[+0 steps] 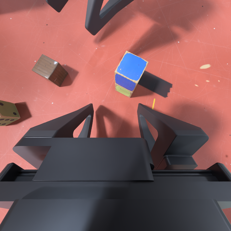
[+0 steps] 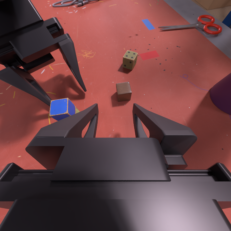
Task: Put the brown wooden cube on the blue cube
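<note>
The brown wooden cube (image 1: 50, 70) sits alone on the red mat, left of centre in the left wrist view and just beyond my right gripper in the right wrist view (image 2: 123, 91). The blue cube (image 1: 131, 68) stands stacked on a cube with a green face (image 1: 123, 91); it also shows in the right wrist view (image 2: 61, 108). My left gripper (image 1: 115, 105) is open and empty, just short of the blue stack. My right gripper (image 2: 115, 105) is open and empty, with the brown cube a little ahead of its fingertips.
An olive die (image 2: 130, 59) lies beyond the brown cube, also at the left edge of the left wrist view (image 1: 8, 112). Red-handled scissors (image 2: 195, 25) lie far right, a grey cable (image 2: 70, 2) at the far edge, a dark purple object (image 2: 221, 96) at right.
</note>
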